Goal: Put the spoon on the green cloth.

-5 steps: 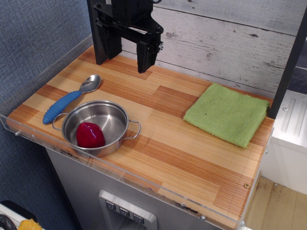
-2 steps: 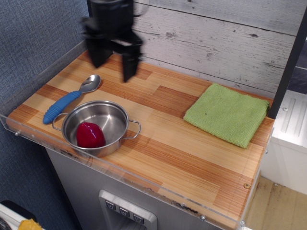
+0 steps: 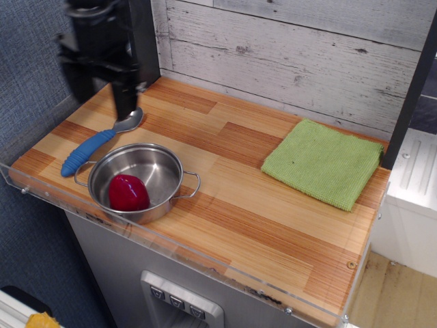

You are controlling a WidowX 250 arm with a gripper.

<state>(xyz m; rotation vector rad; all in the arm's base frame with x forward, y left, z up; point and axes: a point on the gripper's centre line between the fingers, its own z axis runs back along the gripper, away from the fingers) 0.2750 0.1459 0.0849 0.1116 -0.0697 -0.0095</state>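
Note:
The spoon (image 3: pixel 95 145) lies on the wooden counter at the far left, its silver bowl pointing back-right and its ribbed blue handle pointing to the front-left. My black gripper (image 3: pixel 104 99) hangs just above and behind the spoon's bowl with its fingers apart and nothing between them. One fingertip (image 3: pixel 126 108) overlaps the top of the spoon's bowl in this view. The green cloth (image 3: pixel 324 162) lies flat at the right side of the counter, far from the gripper.
A steel two-handled pot (image 3: pixel 164 169) stands right in front of the spoon and holds a red object (image 3: pixel 128 193). A clear acrylic lip (image 3: pixel 171 249) runs along the counter's front edge. A plank wall stands behind.
My gripper has moved left and a little forward, from the back middle of the counter to over the spoon's bowl. Its fingers stay apart. Nothing else moved.

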